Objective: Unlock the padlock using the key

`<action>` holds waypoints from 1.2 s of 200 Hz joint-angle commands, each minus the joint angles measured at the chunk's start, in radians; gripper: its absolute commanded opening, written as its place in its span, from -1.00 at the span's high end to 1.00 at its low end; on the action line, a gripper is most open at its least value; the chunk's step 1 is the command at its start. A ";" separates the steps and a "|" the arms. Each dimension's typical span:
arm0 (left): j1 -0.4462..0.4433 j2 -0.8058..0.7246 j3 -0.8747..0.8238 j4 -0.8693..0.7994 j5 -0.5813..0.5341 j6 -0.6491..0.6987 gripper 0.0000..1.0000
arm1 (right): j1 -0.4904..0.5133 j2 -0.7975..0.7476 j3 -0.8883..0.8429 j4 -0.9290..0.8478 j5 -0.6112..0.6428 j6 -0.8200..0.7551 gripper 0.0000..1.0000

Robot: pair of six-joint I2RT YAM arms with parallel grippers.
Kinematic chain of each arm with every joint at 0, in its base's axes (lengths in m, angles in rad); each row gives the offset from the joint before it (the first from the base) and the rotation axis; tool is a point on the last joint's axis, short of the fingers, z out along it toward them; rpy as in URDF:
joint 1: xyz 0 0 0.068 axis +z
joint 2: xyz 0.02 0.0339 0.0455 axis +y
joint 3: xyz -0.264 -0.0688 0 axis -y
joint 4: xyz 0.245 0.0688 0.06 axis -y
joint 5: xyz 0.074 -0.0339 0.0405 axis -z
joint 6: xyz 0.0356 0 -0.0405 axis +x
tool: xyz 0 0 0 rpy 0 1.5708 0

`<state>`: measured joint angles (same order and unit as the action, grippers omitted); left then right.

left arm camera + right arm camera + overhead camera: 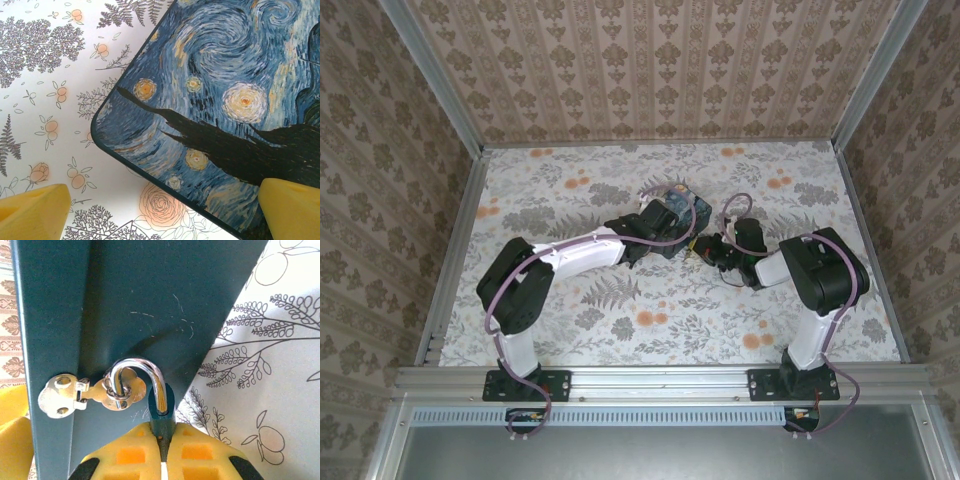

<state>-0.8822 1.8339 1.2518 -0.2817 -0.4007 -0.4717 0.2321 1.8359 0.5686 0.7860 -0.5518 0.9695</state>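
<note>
Padlock (162, 424) sits pinched in our right gripper (163, 434); left gripper (165, 200) gapes empty, and the shackle is already open, so next we take the padlock off the hasp.

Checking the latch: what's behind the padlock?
The dark box and its silver hasp, whose ring the shackle passes through. The right gripper, shut on the padlock, covers its lower body.

Left arm (585, 250), right arm (807, 340) same build — white link tubes, black joint housings, black base plates on the rail (660, 385). Purple cable loops off each. Left jaws plain yellow plastic; right jaws yellow with square moulded pockets, black outer corners.
</note>
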 commanded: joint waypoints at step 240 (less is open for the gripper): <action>0.011 0.062 -0.042 -0.174 0.059 0.023 -0.91 | -0.121 0.058 0.320 -0.422 -0.088 -0.238 1.00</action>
<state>-0.8757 1.8534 1.2602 -0.2443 -0.3641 -0.4789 0.1600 1.8736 0.8410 0.3344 -0.6331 0.7094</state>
